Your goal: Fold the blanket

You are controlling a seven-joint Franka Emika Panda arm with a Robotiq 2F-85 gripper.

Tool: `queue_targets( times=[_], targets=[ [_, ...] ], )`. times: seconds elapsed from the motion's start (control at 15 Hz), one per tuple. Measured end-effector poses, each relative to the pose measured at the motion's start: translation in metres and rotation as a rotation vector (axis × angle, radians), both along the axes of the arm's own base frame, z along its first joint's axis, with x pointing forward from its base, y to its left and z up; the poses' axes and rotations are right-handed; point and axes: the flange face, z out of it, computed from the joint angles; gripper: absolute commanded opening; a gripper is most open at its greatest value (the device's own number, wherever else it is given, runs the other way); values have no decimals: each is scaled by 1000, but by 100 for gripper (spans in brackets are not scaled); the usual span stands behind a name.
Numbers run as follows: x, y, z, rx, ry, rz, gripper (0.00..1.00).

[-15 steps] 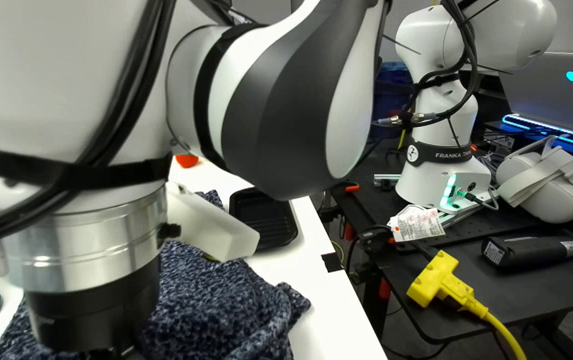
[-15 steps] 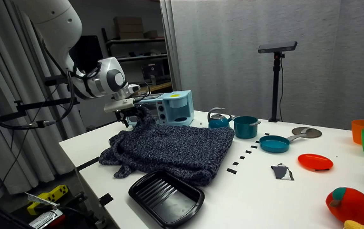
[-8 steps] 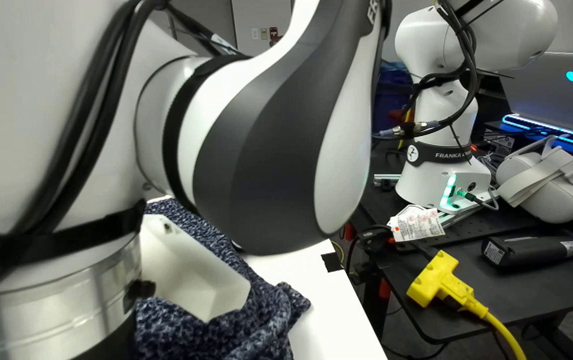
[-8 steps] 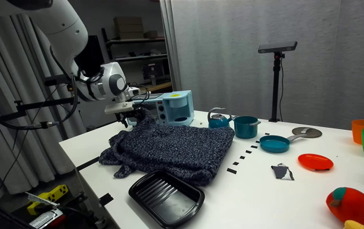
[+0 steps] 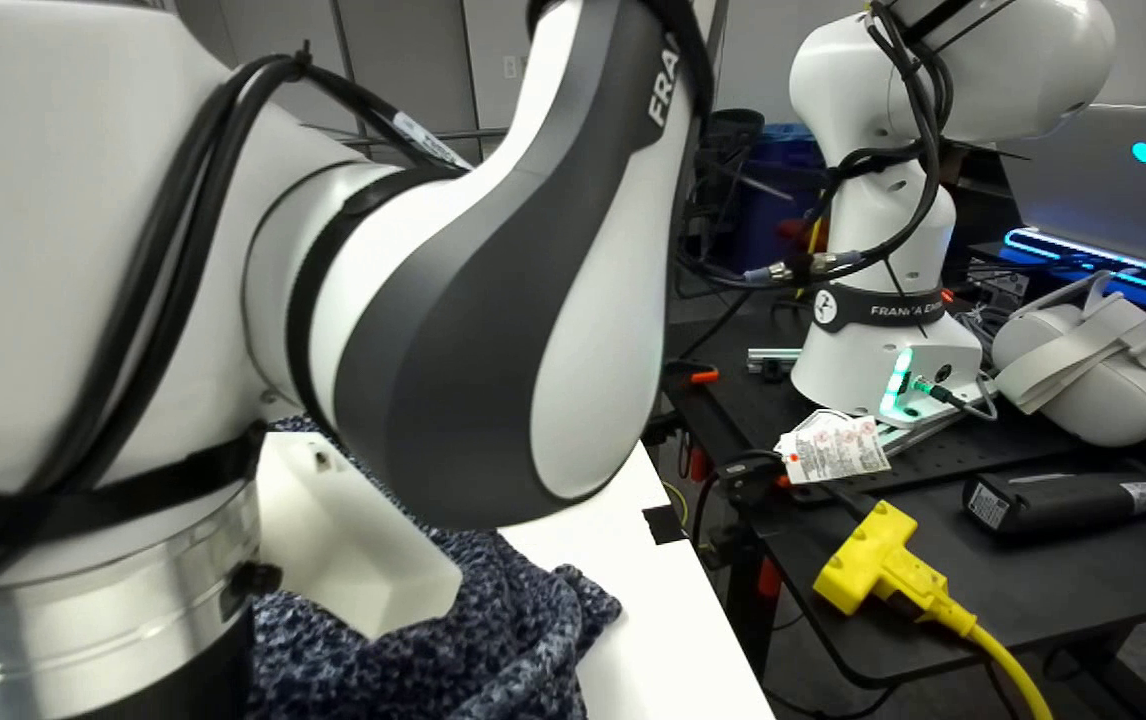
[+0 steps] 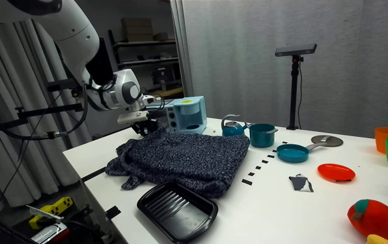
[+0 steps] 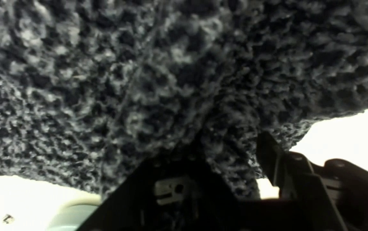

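The blanket [image 6: 187, 152], dark navy speckled with pale grey, lies in a bunched, partly layered heap on the white table. Its far corner rises to a small peak at my gripper [image 6: 146, 129]. In the wrist view the blanket [image 7: 58, 96] fills most of the picture. There my gripper [image 7: 230, 138] has its jaws part-way apart, a fold of blanket between them and a bright gap near the right finger's base. Whether the fold is pinched does not show. The left fingertip is dark against the cloth. In an exterior view the blanket [image 5: 493, 600] shows below the arm, with the fingers out of frame.
A black tray [image 6: 177, 213] stands against the blanket's near edge. Just behind the gripper is a light blue toy oven [image 6: 189, 117]. A teal kettle [image 6: 232, 130] and a pot [image 6: 261, 137] stand beyond the blanket, a pan [image 6: 293, 154] and red plate [image 6: 336, 172] to the right.
The arm has moved down and slightly right in an exterior view. The raised blanket corner has sunk with it, and the jaws have drawn closer together around the cloth.
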Motion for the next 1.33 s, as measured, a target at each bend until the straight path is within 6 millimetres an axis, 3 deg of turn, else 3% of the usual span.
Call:
queue_targets(
  times=[0.13,0.2,0.53,0.8,1.07,1.33],
  targets=[
    [5,-6,2,-4,-9,-11,2],
    [7,-8,4,-4,-13,-16,0],
    [11,-10,29,11,-44,-25,1],
    [14,-20,83,46,-65,-51,1],
    [26,-68,146,52,-70,-96,1],
    [50,-153,193,5,-104,-140,1]
  ],
)
